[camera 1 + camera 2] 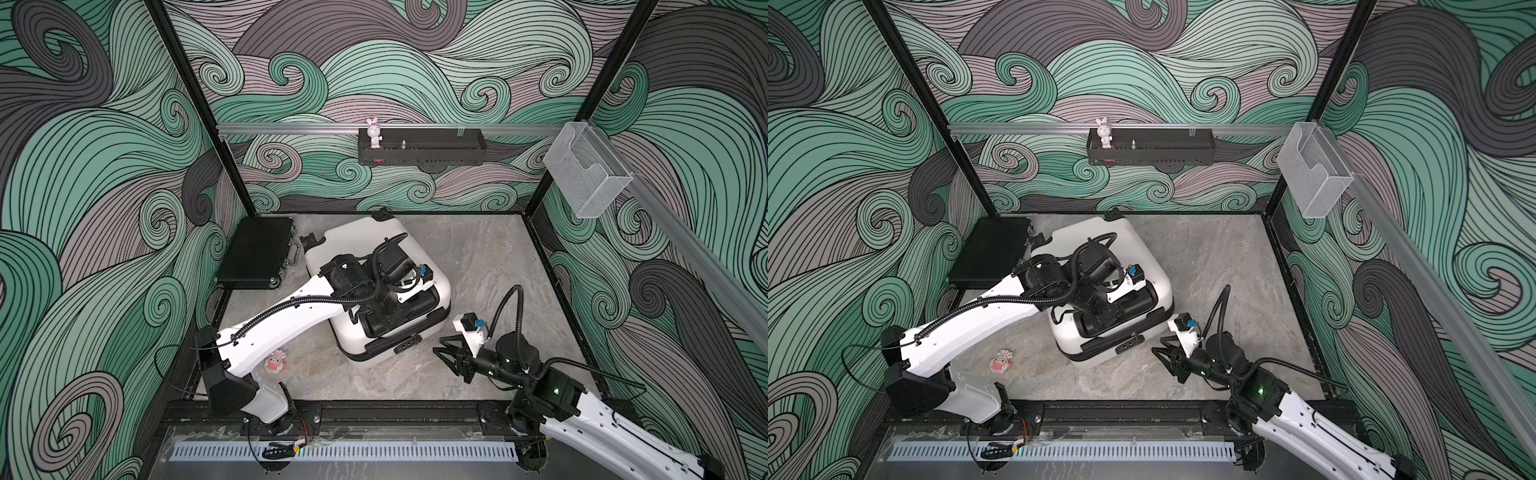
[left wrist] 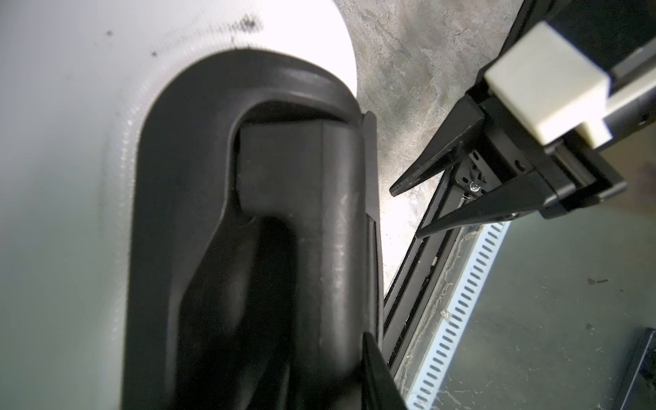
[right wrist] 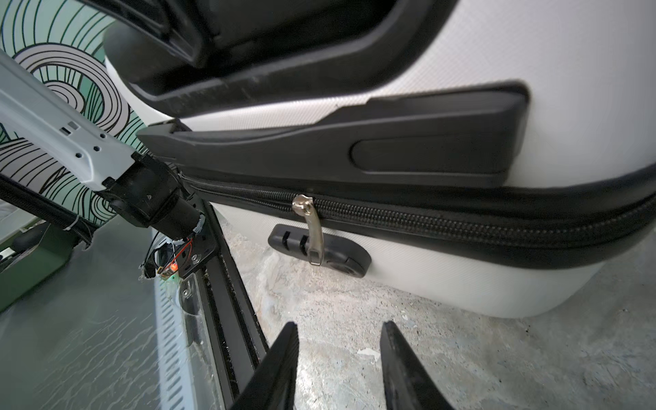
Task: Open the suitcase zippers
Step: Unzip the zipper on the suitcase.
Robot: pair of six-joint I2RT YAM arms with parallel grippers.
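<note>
The white suitcase lies flat on the stone-look table, its black handle panel facing up. My left gripper reaches over it and is shut on the black handle, one finger on either side of the bar. The zippers form a black band along the near side seam. A silver pull hangs down over a black combination lock. My right gripper hovers open well above the table, a short way from the pull, nothing between its fingers. It also shows in both top views.
A flat black briefcase lies at the back left, close to the suitcase wheels. A small pink toy sits under the left arm. The black frame rail runs along the front edge. On the walls hang a black shelf and a clear holder.
</note>
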